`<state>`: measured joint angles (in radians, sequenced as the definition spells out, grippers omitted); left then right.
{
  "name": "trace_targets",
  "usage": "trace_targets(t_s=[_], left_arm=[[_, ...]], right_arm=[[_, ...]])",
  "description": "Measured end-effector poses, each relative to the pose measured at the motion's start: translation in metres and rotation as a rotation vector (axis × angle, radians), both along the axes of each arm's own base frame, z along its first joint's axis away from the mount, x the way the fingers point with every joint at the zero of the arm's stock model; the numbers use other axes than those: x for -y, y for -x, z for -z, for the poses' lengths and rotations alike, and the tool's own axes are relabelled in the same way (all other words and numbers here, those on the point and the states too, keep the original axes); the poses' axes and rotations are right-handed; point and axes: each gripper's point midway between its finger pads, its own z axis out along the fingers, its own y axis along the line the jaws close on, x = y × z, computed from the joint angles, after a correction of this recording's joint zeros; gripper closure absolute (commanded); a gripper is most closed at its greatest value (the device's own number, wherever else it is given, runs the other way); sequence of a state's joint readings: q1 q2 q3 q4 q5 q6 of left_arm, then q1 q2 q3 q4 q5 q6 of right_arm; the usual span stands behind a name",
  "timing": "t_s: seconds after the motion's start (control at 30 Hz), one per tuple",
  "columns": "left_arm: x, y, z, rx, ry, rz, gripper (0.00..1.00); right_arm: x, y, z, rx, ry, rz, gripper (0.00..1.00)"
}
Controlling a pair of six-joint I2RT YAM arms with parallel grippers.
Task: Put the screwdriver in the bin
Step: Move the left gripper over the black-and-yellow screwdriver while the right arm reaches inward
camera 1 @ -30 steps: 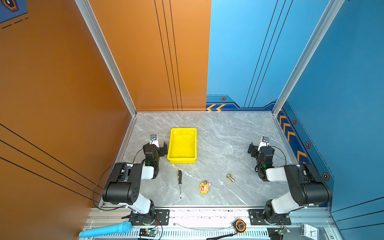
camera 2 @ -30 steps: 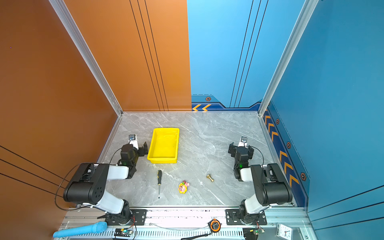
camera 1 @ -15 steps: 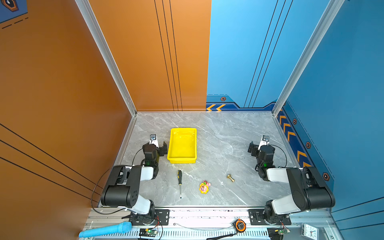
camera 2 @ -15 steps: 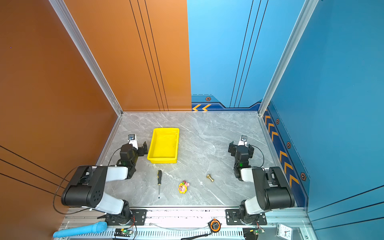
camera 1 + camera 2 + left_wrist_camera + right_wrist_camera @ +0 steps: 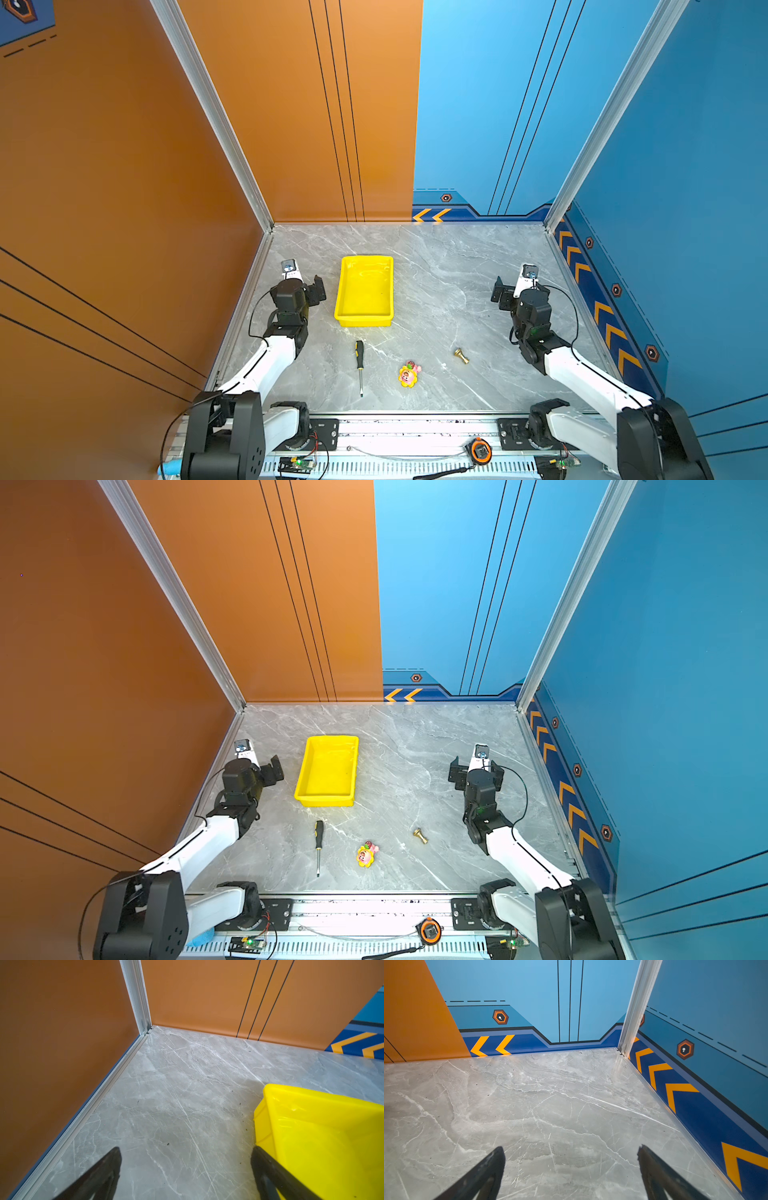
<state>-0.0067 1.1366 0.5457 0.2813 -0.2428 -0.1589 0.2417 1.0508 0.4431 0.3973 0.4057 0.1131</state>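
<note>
The screwdriver (image 5: 359, 365) lies flat on the table (image 5: 436, 270) at 6 o'clock of the bin (image 5: 364, 321), apart from it. Its handle points to 12 and its tip to 6. Only the top views show it, and there the tip is thin but plain to make out.

The left gripper (image 5: 186, 1148) sits at 9 o'clock of the bin, just beside it, and is spread wide over bare table. The frame edge cuts off the roots of its fingers (image 5: 270, 1167), and one of them covers part of the bin's rim. That wrist view catches only one corner of the bin.

The right gripper (image 5: 571, 1147) is at 3 o'clock, well apart, also spread wide with nothing between.

A toy (image 5: 408, 375) and a fitting (image 5: 461, 356) lie at 3 o'clock of the screwdriver, too small to read.
</note>
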Motion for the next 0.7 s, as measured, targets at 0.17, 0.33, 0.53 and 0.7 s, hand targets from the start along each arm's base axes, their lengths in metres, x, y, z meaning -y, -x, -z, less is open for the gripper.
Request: trace_targets(t_s=[0.17, 0.33, 0.53, 0.7], left_arm=[[0.002, 0.016, -0.017, -0.049, 0.063, -0.012, 0.02], [0.013, 0.038, -0.01, -0.168, 0.134, 0.009, 0.02], [0.051, 0.072, 0.011, -0.359, 0.21, 0.121, 0.02], [0.09, 0.107, 0.019, -0.495, 0.258, 0.229, 0.02]], right_arm=[[0.005, 0.008, -0.033, -0.029, -0.083, 0.05, 0.0], [-0.005, 0.018, -0.032, -0.137, -0.137, 0.038, 0.0], [-0.047, 0.03, 0.001, -0.309, -0.131, -0.114, 0.0], [-0.087, 0.038, 0.003, -0.359, -0.129, -0.258, 0.0]])
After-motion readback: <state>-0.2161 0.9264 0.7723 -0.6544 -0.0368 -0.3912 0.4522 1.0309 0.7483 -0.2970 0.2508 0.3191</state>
